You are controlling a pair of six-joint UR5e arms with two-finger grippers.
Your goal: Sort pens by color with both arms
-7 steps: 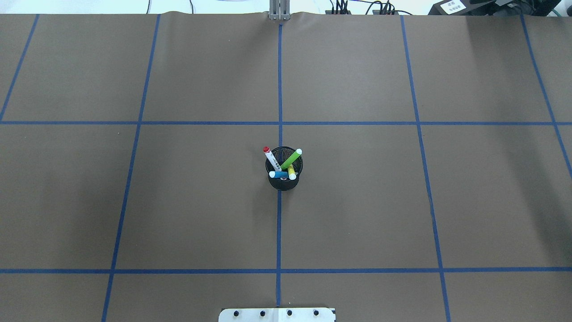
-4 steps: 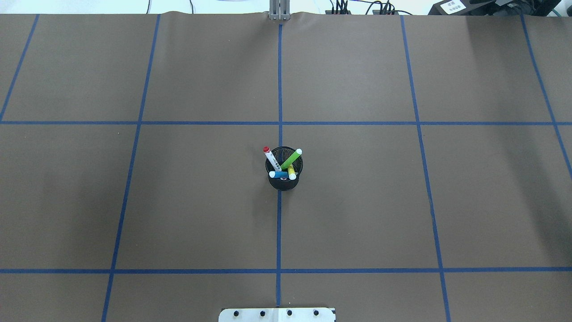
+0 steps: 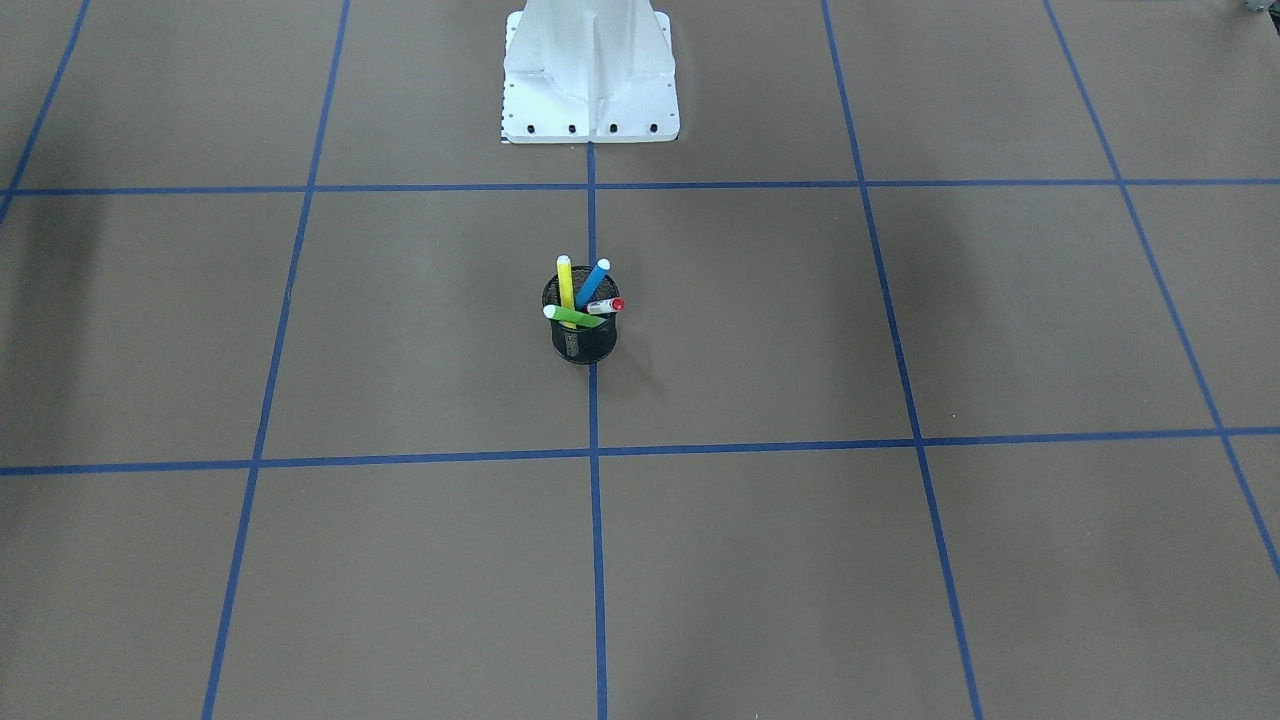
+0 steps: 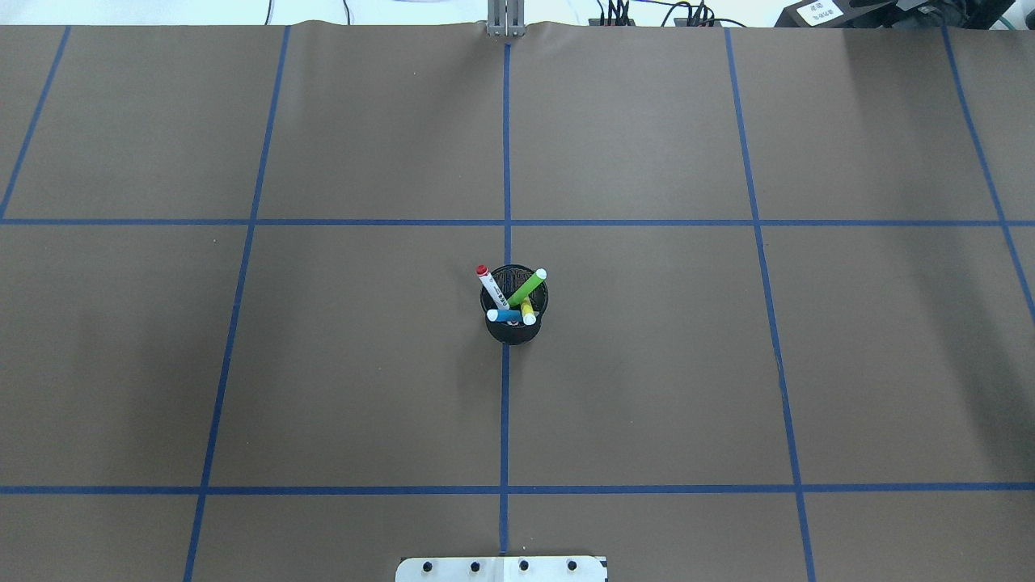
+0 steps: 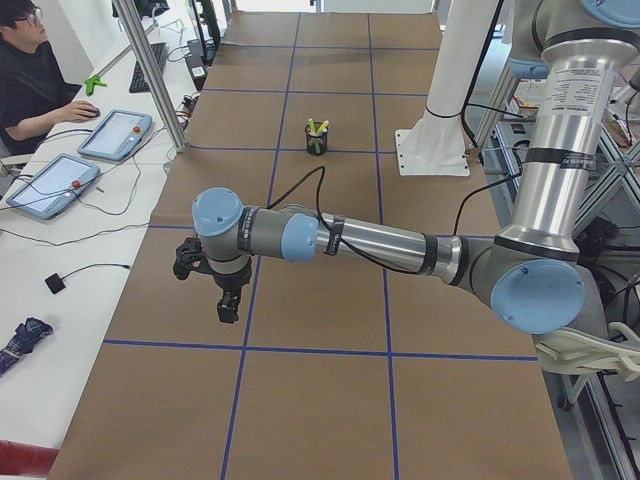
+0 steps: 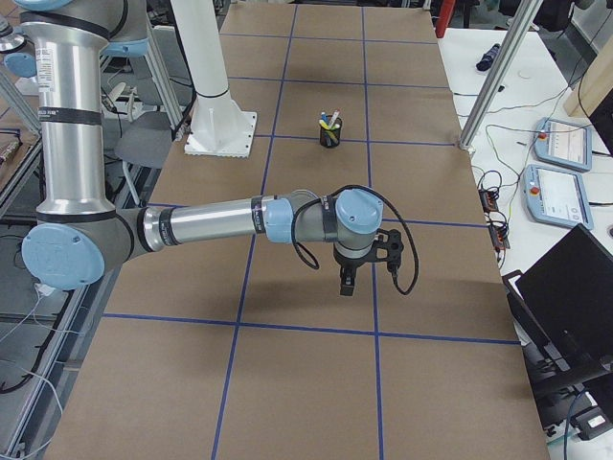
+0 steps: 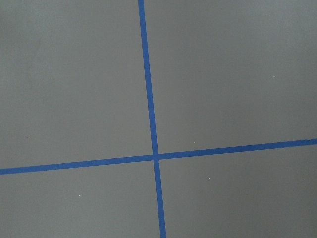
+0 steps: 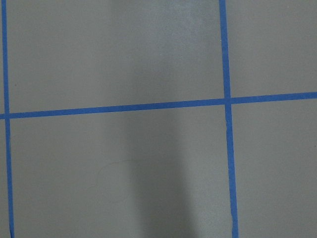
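pens [image 4: 526, 288] — red, green, blue, yellow | leaning in mesh cup [image 4: 513, 333]

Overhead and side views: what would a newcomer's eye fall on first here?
First, the small black mesh cup at the middle of the brown paper table, on a blue tape line, holding a green, a blue, a yellow and a red-capped white marker pen. In the side views, the silver-tubed left arm and right arm stretch over the paper, the black left hand and right hand pointing down, away from the cup.

four pens [image 4: 525, 288] lean in a cup [image 4: 513, 333]; left arm [image 5: 380, 240], right arm [image 6: 211, 222] outstretched.
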